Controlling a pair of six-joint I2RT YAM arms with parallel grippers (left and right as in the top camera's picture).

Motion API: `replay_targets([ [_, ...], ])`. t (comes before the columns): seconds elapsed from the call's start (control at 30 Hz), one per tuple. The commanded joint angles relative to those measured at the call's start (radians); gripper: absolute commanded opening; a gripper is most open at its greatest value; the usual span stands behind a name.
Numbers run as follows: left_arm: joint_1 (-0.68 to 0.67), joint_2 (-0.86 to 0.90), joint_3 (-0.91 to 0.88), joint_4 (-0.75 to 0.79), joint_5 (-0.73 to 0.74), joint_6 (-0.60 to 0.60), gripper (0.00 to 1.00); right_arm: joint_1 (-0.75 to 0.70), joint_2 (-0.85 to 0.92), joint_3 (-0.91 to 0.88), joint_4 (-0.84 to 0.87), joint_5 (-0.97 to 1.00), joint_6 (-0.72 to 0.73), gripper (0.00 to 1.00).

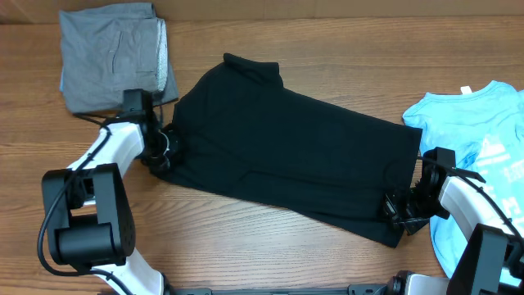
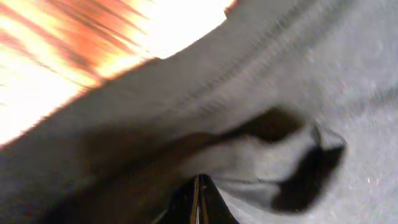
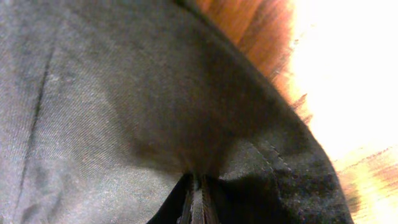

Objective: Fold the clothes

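Observation:
A black garment (image 1: 295, 156) lies spread flat across the middle of the wooden table, slanting from upper left to lower right. My left gripper (image 1: 164, 150) is at its left edge, shut on a pinch of the black fabric (image 2: 249, 149); the jaws (image 2: 199, 193) are closed on cloth. My right gripper (image 1: 397, 211) is at the garment's lower right corner, shut on the hem (image 3: 273, 155); its jaws (image 3: 196, 193) are closed on the black cloth.
A folded grey garment (image 1: 115, 57) lies at the back left corner. A light blue T-shirt (image 1: 483, 164) with white print lies at the right edge, under the right arm. Bare wood shows along the front and the back of the table.

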Motion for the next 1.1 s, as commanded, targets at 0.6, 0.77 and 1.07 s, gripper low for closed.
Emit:
replay_targets([
  [0.6, 0.064, 0.027, 0.006, 0.005, -0.069, -0.012, 0.48, -0.002, 0.179, 0.38, 0.056, 0.153, 0.019, 0.19],
  [0.77, 0.064, 0.027, 0.006, 0.016, -0.016, 0.058, 0.57, -0.002, 0.262, 0.589, -0.083, 0.17, -0.024, 0.1],
  [1.07, 0.064, 0.026, 0.032, 0.007, 0.055, 0.127, 0.38, 0.014, 0.277, 0.722, -0.186, 0.151, -0.094, 0.08],
])
